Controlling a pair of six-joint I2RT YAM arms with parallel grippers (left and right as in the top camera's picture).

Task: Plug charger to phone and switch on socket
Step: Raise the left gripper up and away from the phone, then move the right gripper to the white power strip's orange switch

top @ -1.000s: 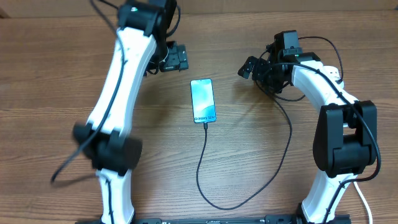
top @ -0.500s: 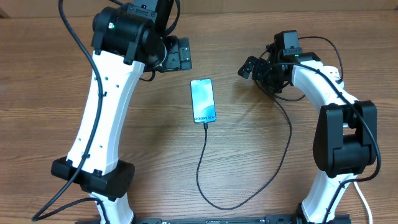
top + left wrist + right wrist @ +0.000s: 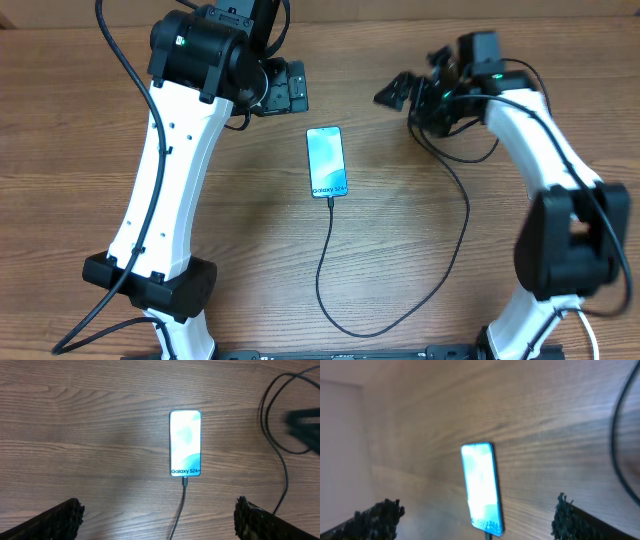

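The phone (image 3: 326, 162) lies flat mid-table with its cyan screen lit and "Galaxy" text at its near end (image 3: 185, 443) (image 3: 481, 489). The charger (image 3: 322, 262) is a thin black cable whose connector tip sits at the phone's near edge (image 3: 184, 481). It loops toward the front edge, then runs back up the right side under my right arm, where its other end is hidden. My left gripper (image 3: 293, 88) (image 3: 157, 520) hovers open beyond the phone's far left. My right gripper (image 3: 400, 95) (image 3: 475, 520) hangs open to the phone's far right. The socket is out of view.
Bare wooden table (image 3: 240, 200) surrounds the phone. A black cable loop (image 3: 272, 435) lies right of the phone, close under my right wrist (image 3: 470, 75). Both arm bases stand at the front edge, left (image 3: 165, 285) and right (image 3: 565, 250).
The left arm swung into place a second ago and has held still since. The right arm has just lifted and shifted toward the far edge. Phone and cable have not moved.
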